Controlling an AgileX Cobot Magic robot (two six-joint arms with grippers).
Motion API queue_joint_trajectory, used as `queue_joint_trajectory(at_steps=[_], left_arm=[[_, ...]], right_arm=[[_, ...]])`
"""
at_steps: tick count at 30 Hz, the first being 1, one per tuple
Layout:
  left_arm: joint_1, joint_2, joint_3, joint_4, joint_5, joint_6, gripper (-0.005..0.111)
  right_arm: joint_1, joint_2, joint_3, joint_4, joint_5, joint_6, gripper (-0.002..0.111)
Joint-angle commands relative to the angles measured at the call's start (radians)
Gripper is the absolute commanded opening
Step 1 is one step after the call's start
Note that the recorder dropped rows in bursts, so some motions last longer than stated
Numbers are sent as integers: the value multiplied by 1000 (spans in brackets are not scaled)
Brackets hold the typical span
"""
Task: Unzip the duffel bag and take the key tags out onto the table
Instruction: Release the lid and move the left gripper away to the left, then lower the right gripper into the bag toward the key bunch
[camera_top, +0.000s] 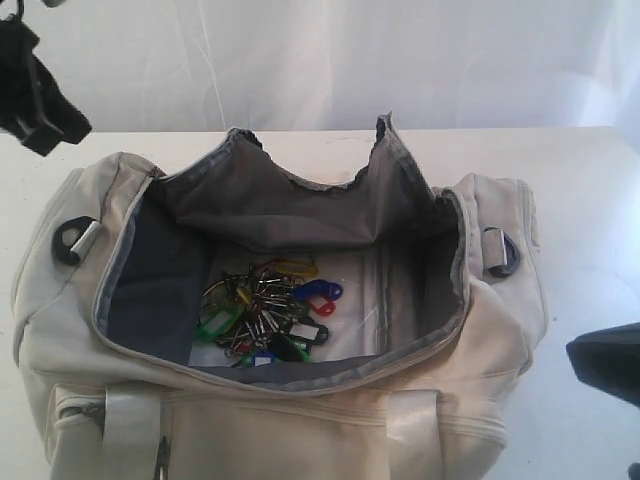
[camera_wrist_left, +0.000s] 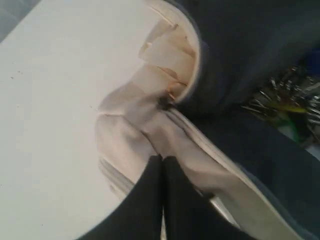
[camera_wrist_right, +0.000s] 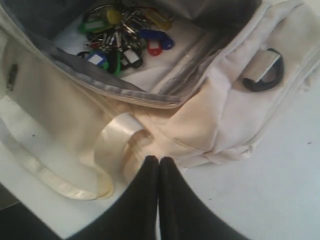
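The cream duffel bag (camera_top: 480, 330) lies on the white table (camera_top: 580, 200) with its zip flap (camera_top: 290, 190) folded back, so the dark grey lining shows. The bunch of coloured key tags (camera_top: 265, 310) rests on the bag's floor and also shows in the right wrist view as key tags (camera_wrist_right: 125, 35). My left gripper (camera_top: 40, 120) hangs shut above the table, off the bag's far left corner. In its wrist view the left gripper (camera_wrist_left: 162, 159) holds nothing, over the bag's end near the zip pull (camera_wrist_left: 165, 102). My right gripper (camera_wrist_right: 159, 160) is shut and empty beside the bag's front right corner.
Black D-rings sit at the bag's ends, one D-ring (camera_top: 75, 238) on the left and another D-ring (camera_top: 503, 252) on the right. Pale webbing straps (camera_wrist_right: 115, 145) spill over the front. The right arm (camera_top: 610, 360) shows at the right edge. A white backdrop closes the rear.
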Motion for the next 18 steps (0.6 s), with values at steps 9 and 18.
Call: queue_joint_trajectory(at_steps=[9,18], left_arm=[[6,-564,356,-148,82,-55,0],[1,-839,731,-169,57,-55,0]], right_arm=[[-1,123,-167,227,-10,-68,0],[-38,645,-513,154,7,-292,0]])
